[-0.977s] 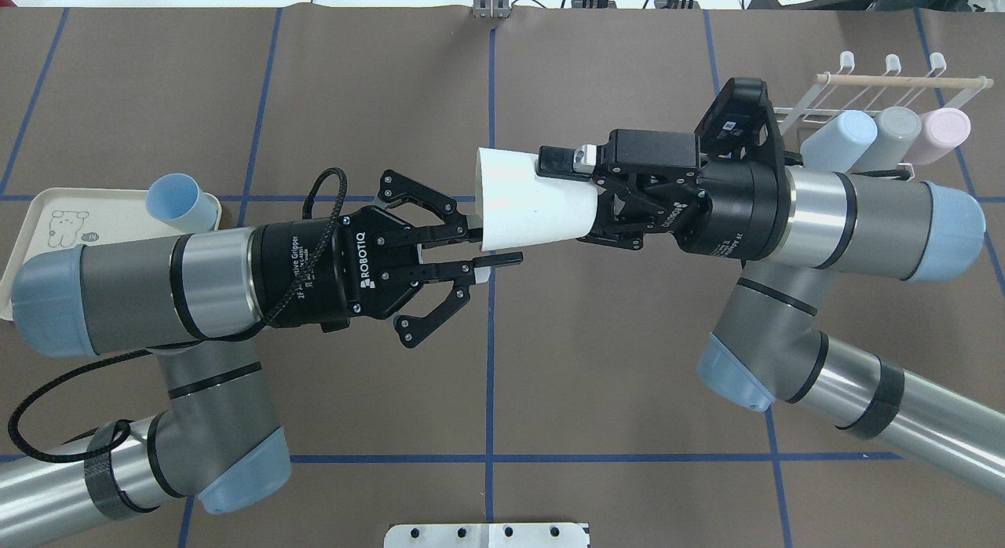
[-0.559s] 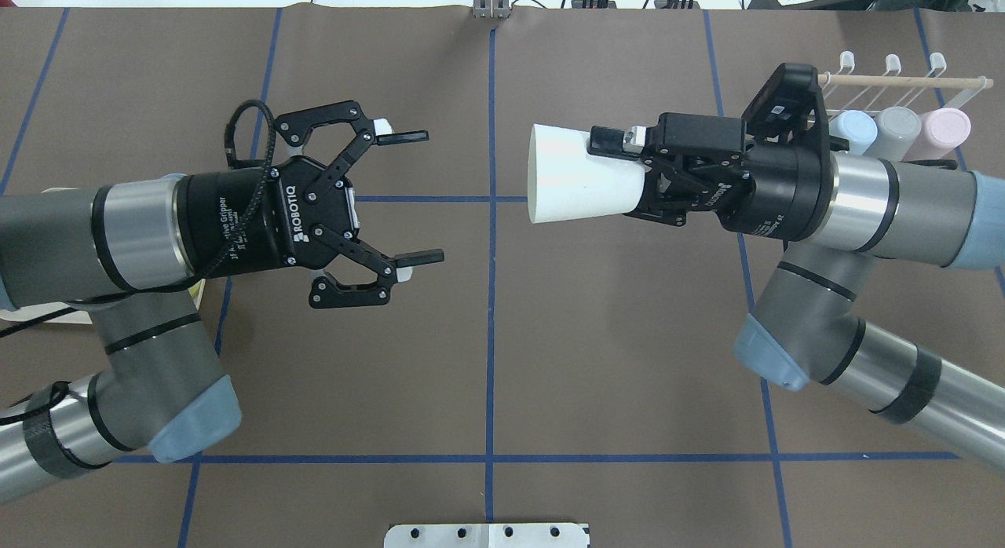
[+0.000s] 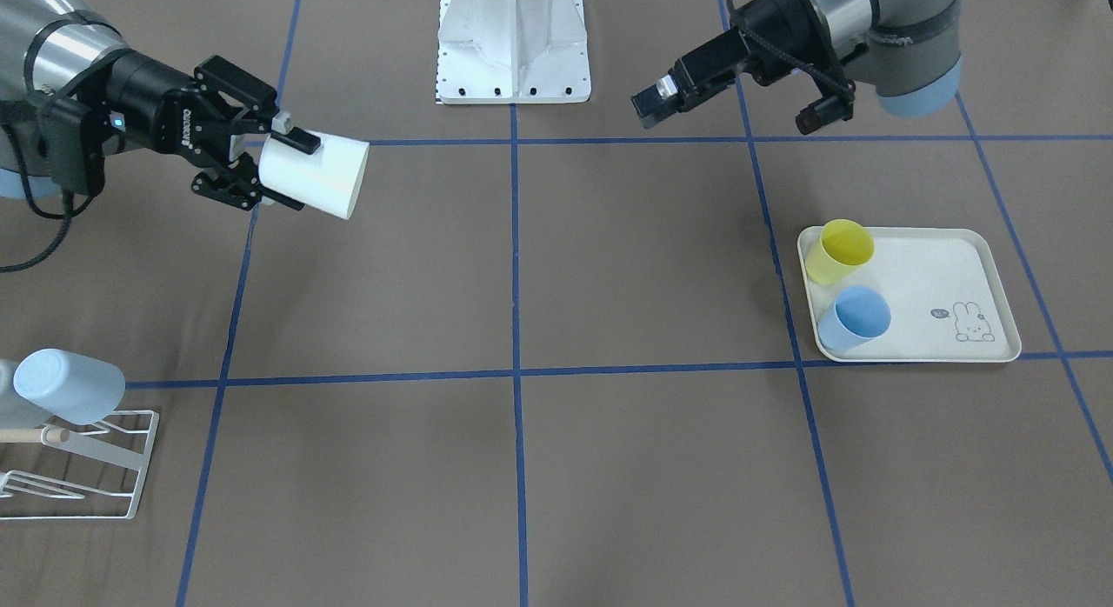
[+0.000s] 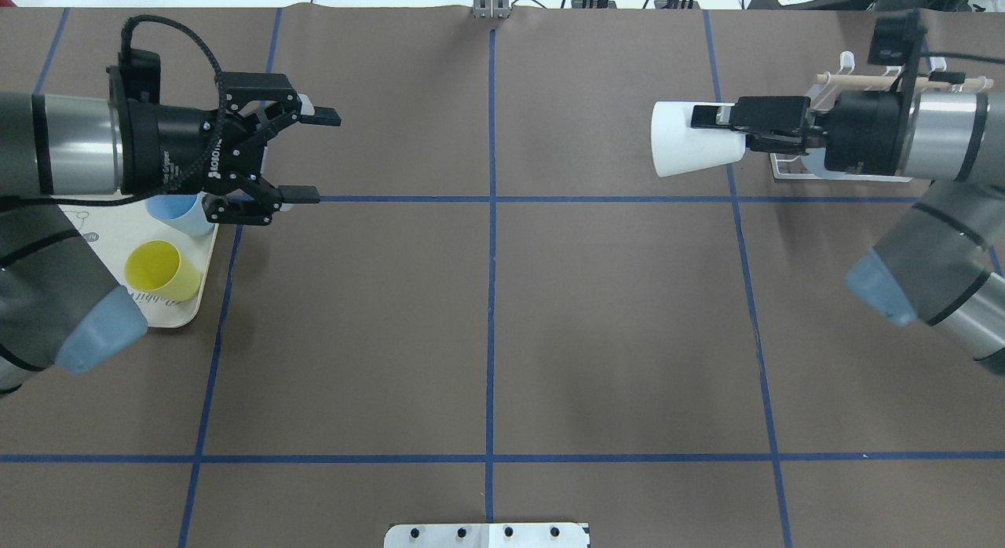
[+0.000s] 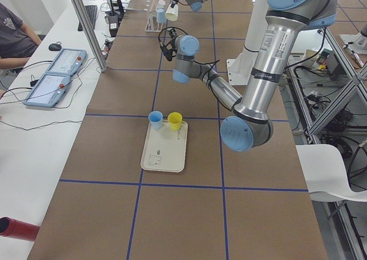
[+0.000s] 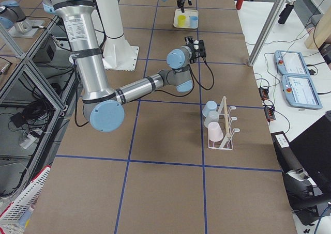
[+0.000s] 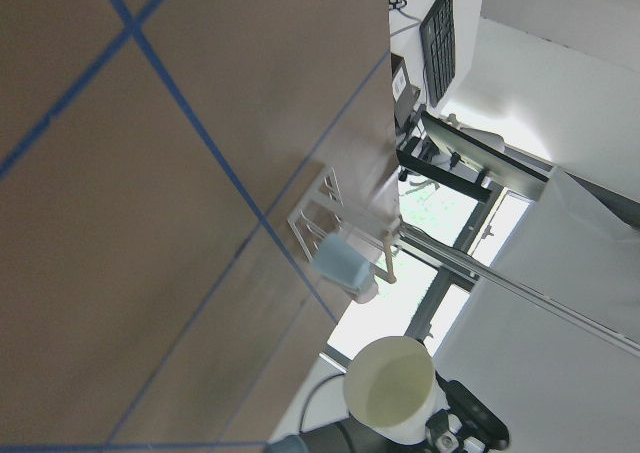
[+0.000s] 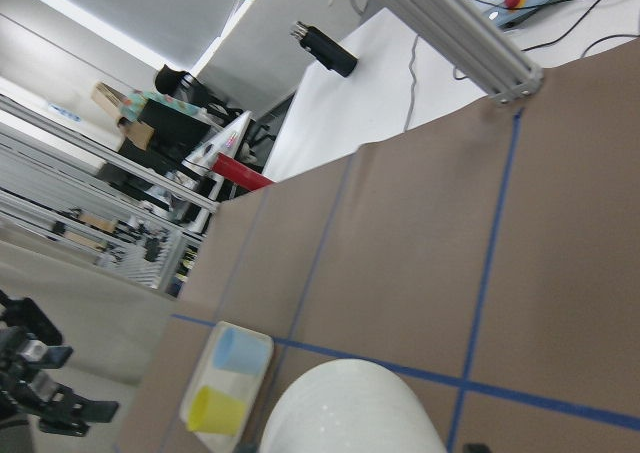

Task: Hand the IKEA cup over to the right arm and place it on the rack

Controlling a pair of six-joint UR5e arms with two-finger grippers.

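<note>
The right gripper is clamped on the white cup, which hangs sideways at two o'clock in the overhead view. Its mouth faces away from the rack at its three o'clock. The left gripper stands spread and empty. Swinging the cup round could loosen the grip near its base, or bump the racked cups.

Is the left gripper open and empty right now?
Open and empty: the left gripper has its fingers wide apart with nothing between them. The white cup is clamped in the right gripper.

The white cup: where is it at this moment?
In the overhead view the white cup is at the right, held sideways by the right gripper, just left of the rack.
</note>
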